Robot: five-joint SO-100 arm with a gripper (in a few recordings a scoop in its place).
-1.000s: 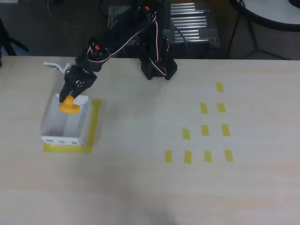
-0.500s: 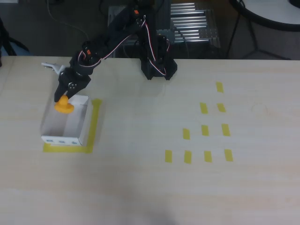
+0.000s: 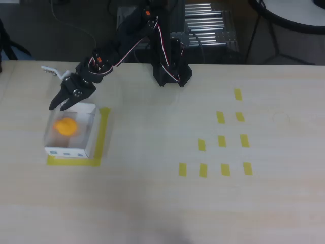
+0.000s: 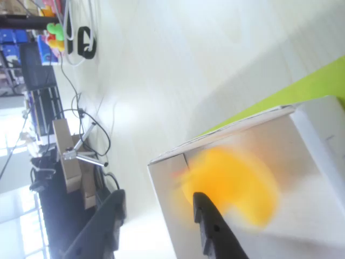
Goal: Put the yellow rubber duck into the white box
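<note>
The yellow rubber duck lies inside the white box at the table's left in the overhead view, free of the fingers. My gripper hovers just above the box's far edge, open, with nothing between its jaws. In the wrist view the duck is a blurred orange shape on the floor of the box, below my two dark fingers.
Yellow tape frames the box on the table. Several small yellow tape rectangles lie at the right. The arm's black base stands at the table's far edge. In the wrist view, cables trail beyond the table.
The gripper has opened and let go of the duck, which has dropped into the box. The gripper has shifted slightly left and away from the box.
</note>
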